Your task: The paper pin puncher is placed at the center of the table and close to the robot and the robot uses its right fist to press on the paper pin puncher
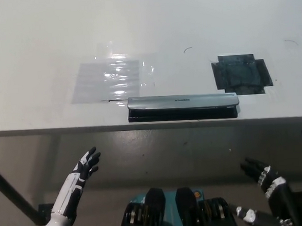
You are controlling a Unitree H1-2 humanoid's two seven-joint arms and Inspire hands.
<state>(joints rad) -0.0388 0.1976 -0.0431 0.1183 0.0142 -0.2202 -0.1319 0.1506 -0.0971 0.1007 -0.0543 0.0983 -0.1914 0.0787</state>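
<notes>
While both the right hand (262,174) and left hand (87,163) hang spread and empty below the table (33,38), the stiff, heavy-looking paper pin puncher (183,107) probably wants pressing on its flat top.

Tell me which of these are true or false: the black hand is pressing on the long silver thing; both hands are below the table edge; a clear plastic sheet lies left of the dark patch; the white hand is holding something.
1. The black right hand is pressing on the paper pin puncher. False: it hangs below the table edge, apart from the puncher.
2. Both hands are below the table edge. True: the white left hand is at the lower left, the black one at the lower right.
3. A clear plastic sheet lies left of the dark patch. True.
4. The white hand is holding something. False: it is open and holds nothing.
</notes>
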